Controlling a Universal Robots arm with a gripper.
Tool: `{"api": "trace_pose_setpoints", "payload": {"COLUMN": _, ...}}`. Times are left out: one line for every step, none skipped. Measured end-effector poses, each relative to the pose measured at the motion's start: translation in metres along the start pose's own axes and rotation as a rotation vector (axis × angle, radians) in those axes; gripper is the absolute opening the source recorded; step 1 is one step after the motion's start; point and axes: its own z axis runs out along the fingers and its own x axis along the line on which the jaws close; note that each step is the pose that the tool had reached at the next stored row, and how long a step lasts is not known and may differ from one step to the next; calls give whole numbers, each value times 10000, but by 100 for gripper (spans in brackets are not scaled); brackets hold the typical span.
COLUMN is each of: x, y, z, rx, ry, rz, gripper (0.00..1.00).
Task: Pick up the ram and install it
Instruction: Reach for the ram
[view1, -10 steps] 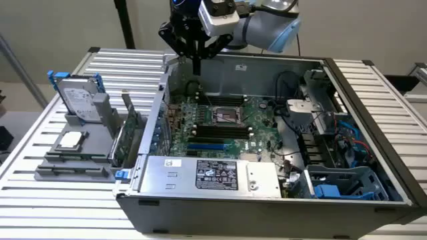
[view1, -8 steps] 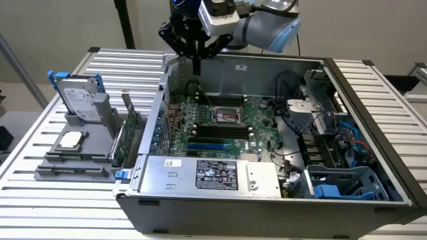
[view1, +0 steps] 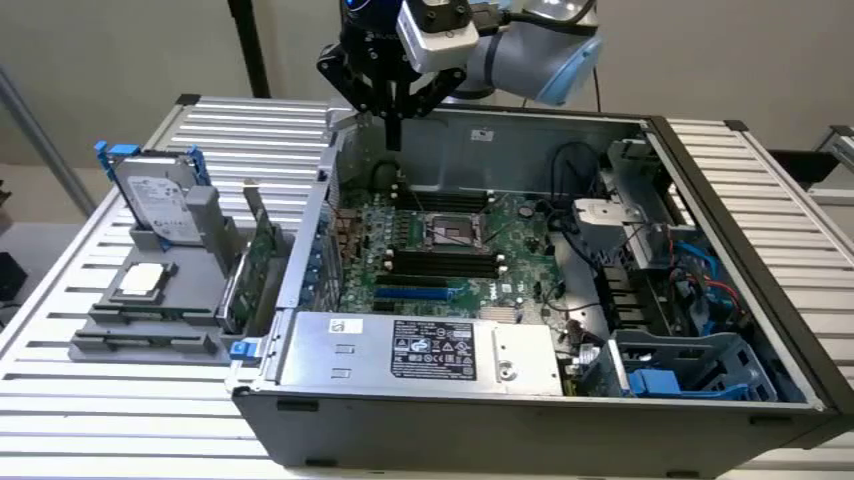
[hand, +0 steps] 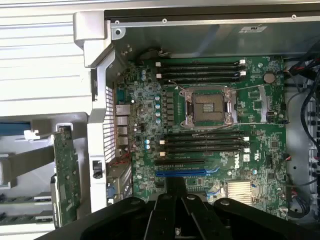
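Observation:
My gripper (view1: 395, 138) hangs shut and empty over the back left corner of the open computer case (view1: 694, 180), above the motherboard (view1: 447, 235). In the wrist view its dark fingers (hand: 175, 200) meet over the board's black and blue slots. The black memory slots (hand: 202, 142) beside the CPU socket (hand: 209, 107) stand bare. Left of the case, green boards stand on edge in a grey holder (view1: 147, 335). The lower, narrower one looks like the ram (view1: 238, 292). It is well apart from the gripper. One green board (hand: 67, 172) appears in the wrist view; which board it is I cannot tell.
A silver hard drive with blue rails (view1: 158, 200) and a CPU chip (view1: 144, 280) also sit in the holder. The power supply (view1: 414, 350) fills the case's near side. Cables and a blue drive cage (view1: 681, 375) crowd the exterior view's right.

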Motion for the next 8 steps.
{"api": "trace_pose_setpoints", "payload": {"x": 0, "y": 0, "z": 0, "rx": 0, "ry": 0, "rz": 0, "gripper": 0}}
{"api": "trace_pose_setpoints", "payload": {"x": 0, "y": 0, "z": 0, "rx": 0, "ry": 0, "rz": 0, "gripper": 0}}
{"api": "trace_pose_setpoints", "payload": {"x": 0, "y": 0, "z": 0, "rx": 0, "ry": 0, "rz": 0, "gripper": 0}}
{"api": "trace_pose_setpoints", "payload": {"x": 3, "y": -4, "z": -2, "rx": 3, "ry": 1, "rz": 0, "gripper": 0}}
{"api": "trace_pose_setpoints", "payload": {"x": 11, "y": -10, "z": -3, "rx": 3, "ry": 2, "rz": 0, "gripper": 0}}
{"api": "trace_pose_setpoints", "payload": {"x": 36, "y": -18, "z": -3, "rx": 3, "ry": 1, "rz": 1, "gripper": 0}}
{"api": "trace_pose_setpoints", "payload": {"x": 69, "y": -28, "z": -3, "rx": 2, "ry": 1, "rz": 0, "gripper": 0}}
{"api": "trace_pose_setpoints", "payload": {"x": 110, "y": -41, "z": -5, "rx": 1, "ry": 0, "rz": 0, "gripper": 0}}
